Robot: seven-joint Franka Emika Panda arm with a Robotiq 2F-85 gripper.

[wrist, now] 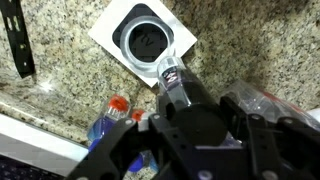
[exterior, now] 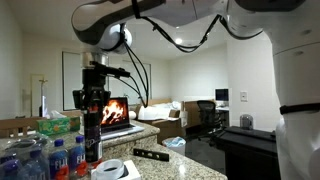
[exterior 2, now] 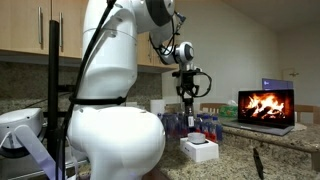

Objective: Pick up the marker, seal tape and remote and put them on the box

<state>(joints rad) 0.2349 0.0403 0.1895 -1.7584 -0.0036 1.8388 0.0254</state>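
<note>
Gripper (exterior: 92, 120) hangs above the speckled tabletop (wrist: 250, 50), jaws partly closed on a dark marker (wrist: 178, 85) clamped between them, tip downward. In the wrist view the marker's tip sits over the near corner of the white box (wrist: 103, 33); contact cannot be determined. The box lies flat on the tabletop, with a whitish roll of tape (wrist: 146, 40) resting on its top face. The remote (wrist: 18, 42) lies on the tabletop, apart from the box and not on it. Water bottles (wrist: 117, 108) with red caps stand just beside the box. In an exterior view a laptop (exterior: 115, 110) showing a fire stands behind, with a green tissue box (exterior: 58, 126) near the bottles.
</note>
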